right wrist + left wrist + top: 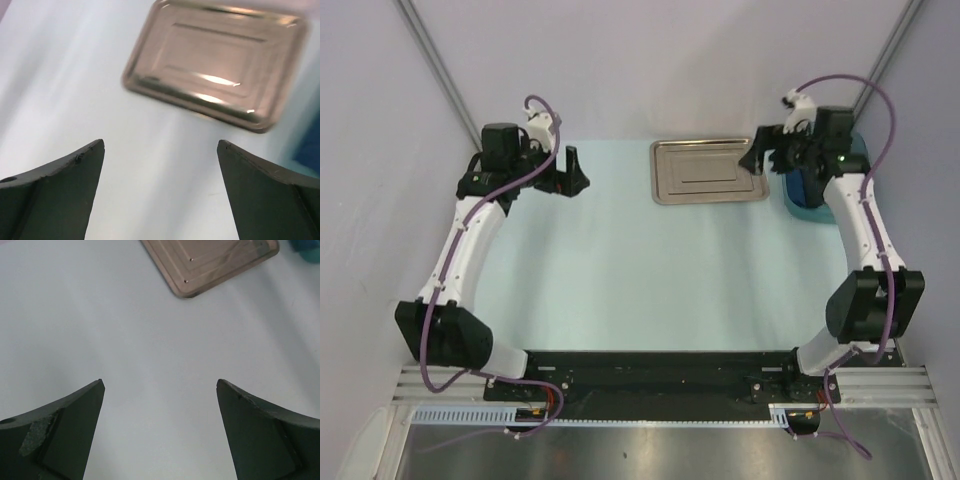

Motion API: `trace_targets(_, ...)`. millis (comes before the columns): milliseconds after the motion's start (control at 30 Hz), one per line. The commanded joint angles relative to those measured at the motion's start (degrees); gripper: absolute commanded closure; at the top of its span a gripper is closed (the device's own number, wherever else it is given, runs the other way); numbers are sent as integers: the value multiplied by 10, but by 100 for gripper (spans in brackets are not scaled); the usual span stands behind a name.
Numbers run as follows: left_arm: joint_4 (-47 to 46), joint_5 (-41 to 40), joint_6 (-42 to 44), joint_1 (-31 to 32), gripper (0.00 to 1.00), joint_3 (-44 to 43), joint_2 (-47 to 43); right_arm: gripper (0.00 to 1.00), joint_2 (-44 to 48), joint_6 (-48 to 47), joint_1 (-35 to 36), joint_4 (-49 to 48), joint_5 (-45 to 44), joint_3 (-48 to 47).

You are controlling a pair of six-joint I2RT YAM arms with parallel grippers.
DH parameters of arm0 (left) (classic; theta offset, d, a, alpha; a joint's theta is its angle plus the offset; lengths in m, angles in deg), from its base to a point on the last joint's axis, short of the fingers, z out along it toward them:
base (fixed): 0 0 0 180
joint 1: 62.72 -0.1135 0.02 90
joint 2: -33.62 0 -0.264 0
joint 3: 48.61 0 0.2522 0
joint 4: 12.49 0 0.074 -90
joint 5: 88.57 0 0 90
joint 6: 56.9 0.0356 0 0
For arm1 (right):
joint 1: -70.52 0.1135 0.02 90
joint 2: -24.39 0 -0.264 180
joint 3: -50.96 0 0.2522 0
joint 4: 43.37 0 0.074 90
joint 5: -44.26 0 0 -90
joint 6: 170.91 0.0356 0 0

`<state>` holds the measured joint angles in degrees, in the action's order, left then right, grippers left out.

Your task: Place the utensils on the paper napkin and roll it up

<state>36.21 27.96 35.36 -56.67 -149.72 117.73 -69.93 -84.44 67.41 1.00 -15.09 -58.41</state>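
Note:
The utensils and the black paper napkin are out of view in every frame. My left gripper (572, 170) is open and empty above the far left of the pale table; its jaws stand wide apart in the left wrist view (160, 385). My right gripper (756, 155) is open and empty at the right end of the steel tray (708, 171), held above it; its jaws stand wide apart in the right wrist view (160, 145).
The shiny steel tray sits empty at the back centre, also seen in the left wrist view (215, 265) and the right wrist view (220, 60). A blue container (810, 195) stands at the back right, partly hidden behind the right arm.

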Motion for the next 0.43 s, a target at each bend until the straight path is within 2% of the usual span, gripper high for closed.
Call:
trace_targets(0, 15, -69, 40, 4, 0, 95, -90, 0, 105, 12, 72, -35, -38, 150)
trace_targets(67, 12, -89, 43, 6, 0, 129, -125, 0, 158, 16, 100, -52, -53, 204)
trace_targets(100, 9, -111, 50, 7, 0, 162, -135, 0, 175, 17, 121, -70, -71, 261)
trace_targets(233, -13, -153, 69, 12, 0, 239, -189, 0, 255, 24, 150, -97, -93, 356)
trace_targets(400, -27, -183, 78, 19, 0, 278, -220, 0, 295, -7, 152, -88, -115, 363)
